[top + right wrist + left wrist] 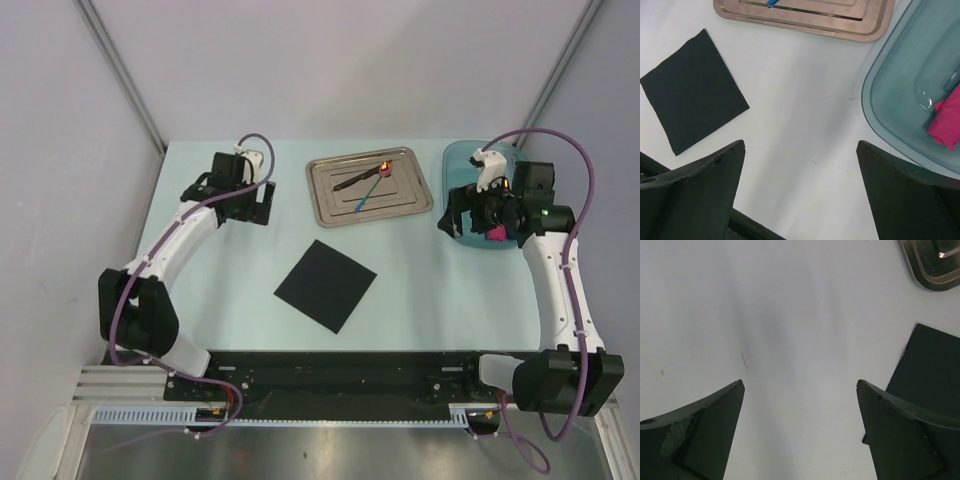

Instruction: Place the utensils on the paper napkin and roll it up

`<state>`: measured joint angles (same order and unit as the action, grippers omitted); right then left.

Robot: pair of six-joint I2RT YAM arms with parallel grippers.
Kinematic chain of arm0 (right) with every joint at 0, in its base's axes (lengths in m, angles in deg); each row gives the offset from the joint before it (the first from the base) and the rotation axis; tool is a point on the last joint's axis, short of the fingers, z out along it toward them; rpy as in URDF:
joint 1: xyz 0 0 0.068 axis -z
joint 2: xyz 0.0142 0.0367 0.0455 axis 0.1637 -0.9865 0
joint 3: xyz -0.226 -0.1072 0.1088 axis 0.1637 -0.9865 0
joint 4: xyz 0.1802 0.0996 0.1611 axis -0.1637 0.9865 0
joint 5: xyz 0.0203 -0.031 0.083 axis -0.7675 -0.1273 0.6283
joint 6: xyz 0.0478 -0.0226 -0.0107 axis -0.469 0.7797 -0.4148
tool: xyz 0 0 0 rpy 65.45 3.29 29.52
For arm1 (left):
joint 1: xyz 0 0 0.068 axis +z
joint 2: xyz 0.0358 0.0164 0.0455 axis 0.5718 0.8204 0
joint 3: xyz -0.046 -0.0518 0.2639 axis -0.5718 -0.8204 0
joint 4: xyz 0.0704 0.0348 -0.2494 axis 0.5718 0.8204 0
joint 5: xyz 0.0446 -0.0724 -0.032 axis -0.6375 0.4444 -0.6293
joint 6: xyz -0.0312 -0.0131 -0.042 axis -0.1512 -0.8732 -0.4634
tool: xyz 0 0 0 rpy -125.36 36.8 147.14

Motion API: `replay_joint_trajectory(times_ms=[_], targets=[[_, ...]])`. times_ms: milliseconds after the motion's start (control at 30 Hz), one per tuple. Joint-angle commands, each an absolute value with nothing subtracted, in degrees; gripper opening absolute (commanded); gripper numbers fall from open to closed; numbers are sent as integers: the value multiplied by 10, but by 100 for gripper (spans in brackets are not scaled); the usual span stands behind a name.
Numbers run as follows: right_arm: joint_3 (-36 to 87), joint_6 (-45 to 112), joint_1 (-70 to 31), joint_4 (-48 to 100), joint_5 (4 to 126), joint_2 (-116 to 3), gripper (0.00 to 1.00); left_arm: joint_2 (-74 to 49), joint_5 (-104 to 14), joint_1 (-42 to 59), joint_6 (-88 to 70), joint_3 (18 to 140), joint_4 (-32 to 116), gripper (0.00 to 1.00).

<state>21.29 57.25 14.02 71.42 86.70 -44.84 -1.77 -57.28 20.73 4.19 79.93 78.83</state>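
The black paper napkin (pixel 326 285) lies flat on the table's middle; it also shows in the right wrist view (pixel 692 90) and the left wrist view (pixel 932 375). The two utensils lie crossed in the steel tray (pixel 325 205): the blue-handled one with the orange-red end (pixel 371 186) and the dark one (pixel 352 180). My left gripper (pixel 262 203) hovers open and empty left of the tray (pixel 935 270). My right gripper (pixel 452 222) hovers open and empty between the tray (pixel 840 27) and a teal dish.
A translucent teal dish (pixel 462 165) stands at the back right, its rim in the right wrist view (pixel 880 100), holding a pink roll (pixel 946 122). Grey walls close off the left, back and right sides.
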Motion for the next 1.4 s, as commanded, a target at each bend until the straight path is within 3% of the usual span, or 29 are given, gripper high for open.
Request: replay_joint_trajectory(times_ms=[0, 333, 1367], targets=[[216, 575, 152, 726, 855, -428, 100, 36, -609, 179, 34, 833, 738, 100], [215, 566, 177, 724, 853, -424, 100, 162, -589, 130, 15, 871, 734, 100], [217, 552, 203, 717, 869, -426, 100, 257, -546, 75, -23, 853, 751, 100]])
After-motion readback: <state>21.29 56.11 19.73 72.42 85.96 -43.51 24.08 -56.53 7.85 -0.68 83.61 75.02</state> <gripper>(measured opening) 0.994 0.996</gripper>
